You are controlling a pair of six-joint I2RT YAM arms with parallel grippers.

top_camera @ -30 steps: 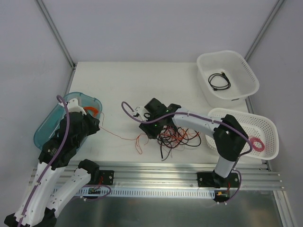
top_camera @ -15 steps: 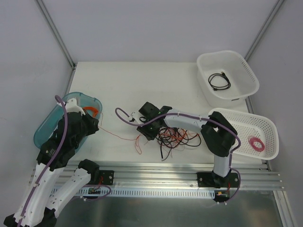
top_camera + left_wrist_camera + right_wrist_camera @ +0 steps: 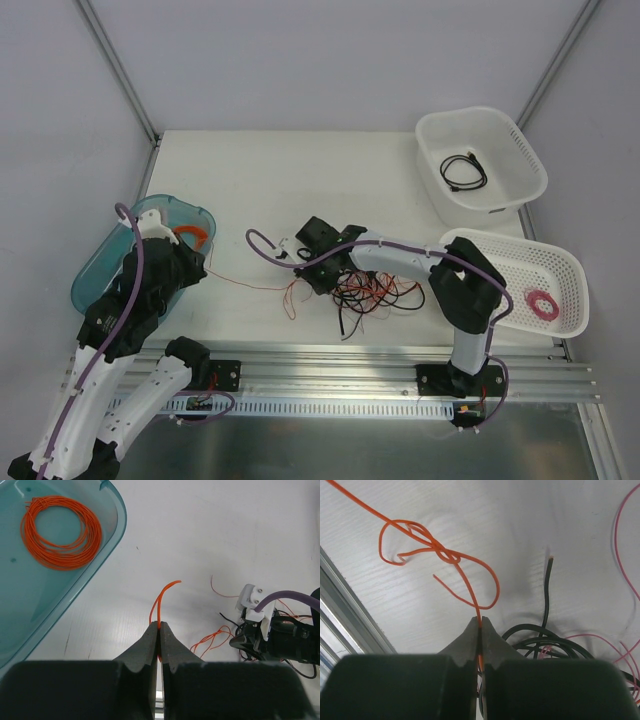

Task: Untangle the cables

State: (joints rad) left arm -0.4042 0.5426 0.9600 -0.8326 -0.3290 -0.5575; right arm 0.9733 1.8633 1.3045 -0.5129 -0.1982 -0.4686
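Note:
The cables (image 3: 375, 290) lie as a loose tangle of thin black, orange and red wires in front of the right arm. One orange wire (image 3: 250, 285) runs from the tangle leftward to my left gripper (image 3: 196, 265). In the left wrist view my left gripper (image 3: 160, 626) is shut on that orange wire (image 3: 161, 600), whose end curls up past the tips. My right gripper (image 3: 480, 621) is shut on an orange wire (image 3: 445, 555) that is knotted in a loop just ahead of the tips. Black cable loops (image 3: 540, 640) lie to its right.
A teal bin (image 3: 100, 270) at the left holds a neatly wound orange coil (image 3: 60, 532). A white basket (image 3: 520, 165) at the back right holds a black cable (image 3: 465, 172). Another white basket (image 3: 570, 275) at the right holds a pink spool (image 3: 541, 304). A metal rail (image 3: 330, 365) runs along the near edge.
My right gripper has moved down at the tangle's left edge and closed on an orange wire. The left arm has shifted slightly and the wire towards it now runs straighter.

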